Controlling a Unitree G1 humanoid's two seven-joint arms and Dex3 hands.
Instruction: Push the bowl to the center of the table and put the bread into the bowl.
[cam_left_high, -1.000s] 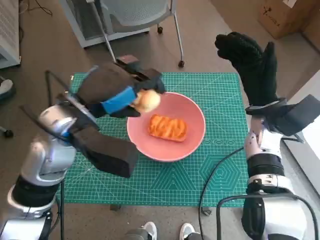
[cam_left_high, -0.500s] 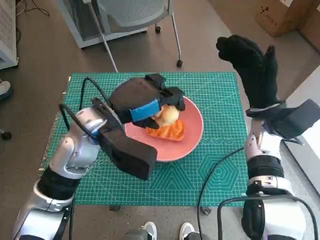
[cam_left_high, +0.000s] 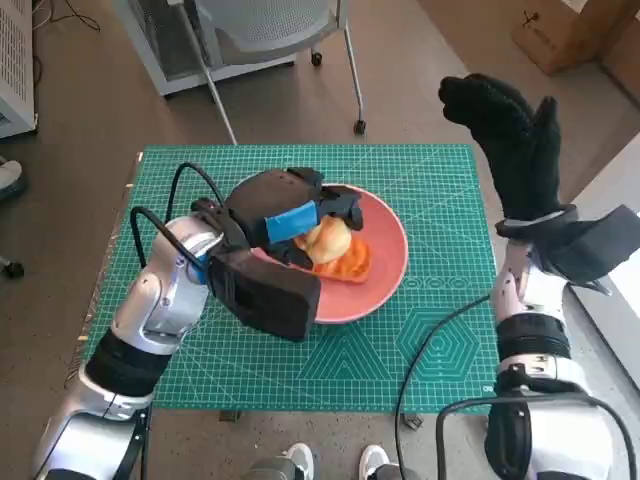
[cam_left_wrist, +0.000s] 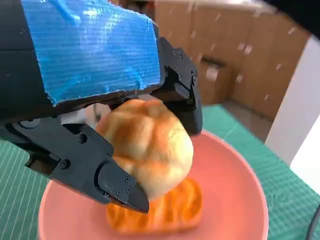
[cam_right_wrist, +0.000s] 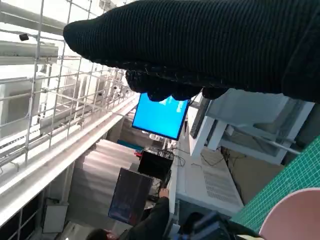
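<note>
A pink bowl (cam_left_high: 385, 260) sits near the middle of the green cutting mat (cam_left_high: 420, 190). An orange pastry (cam_left_high: 345, 265) lies inside it. My left hand (cam_left_high: 285, 215) holds a pale round bread roll (cam_left_high: 328, 240) just over the bowl, above the orange pastry. In the left wrist view the roll (cam_left_wrist: 150, 147) is gripped between black fingers (cam_left_wrist: 80, 165), with the orange pastry (cam_left_wrist: 170, 212) and the bowl (cam_left_wrist: 235, 200) below. My right hand (cam_left_high: 505, 140) is raised off the mat's right edge, fingers spread, holding nothing.
A grey chair (cam_left_high: 270, 30) stands beyond the mat's far edge. A cardboard box (cam_left_high: 570, 30) lies on the floor at the far right. A black cable (cam_left_high: 430, 350) crosses the mat's near right part. A person (cam_right_wrist: 150, 222) shows small in the right wrist view.
My left hand carried the bread roll rightward from the bowl's left rim to over the bowl, then lowered it toward the orange pastry. The right hand stayed raised.
</note>
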